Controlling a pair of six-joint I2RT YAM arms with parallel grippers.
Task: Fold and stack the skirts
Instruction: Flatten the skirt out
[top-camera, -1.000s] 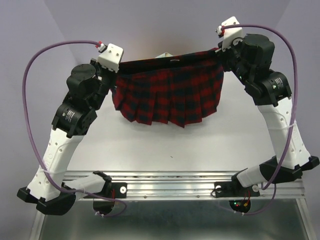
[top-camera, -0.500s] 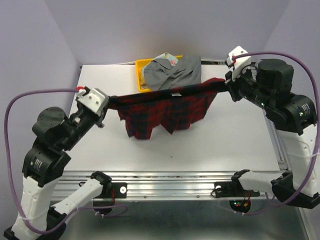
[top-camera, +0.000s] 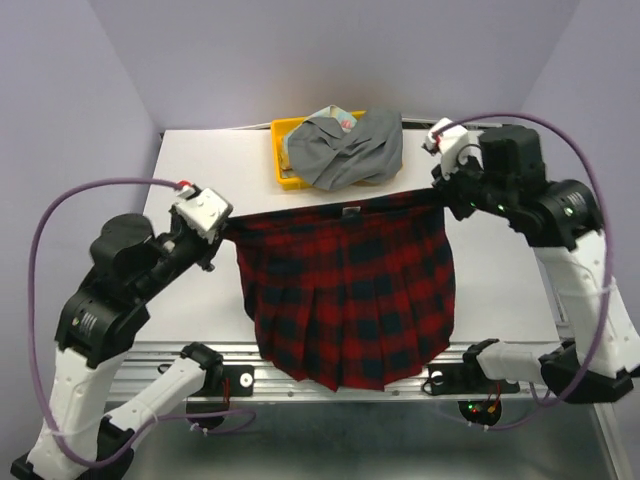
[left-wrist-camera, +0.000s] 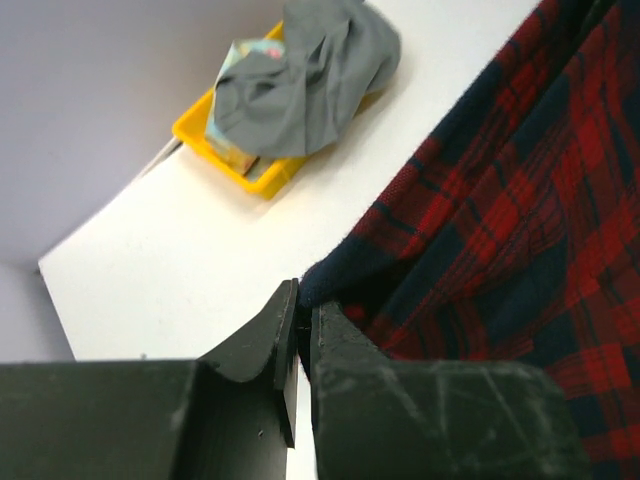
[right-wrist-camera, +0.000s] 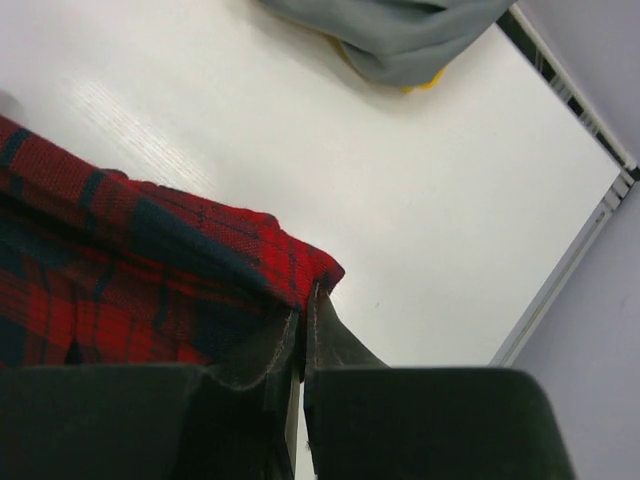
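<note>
Top external: plaid skirt (top-camera: 350, 290) aloft, outspread

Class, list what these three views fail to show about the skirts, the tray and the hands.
Pastel floral cloth skirt: the top view shows only a sliver; the plain grey cloth skirt covers the rest.
Yellow plastic tray: its inside is hidden under the grey skirt.
Red-and-black plaid cloth skirt: cut off by the right wrist view's left edge.
Left hand and right hand: how deep the plaid sits is hidden by the fingers themselves.
</note>
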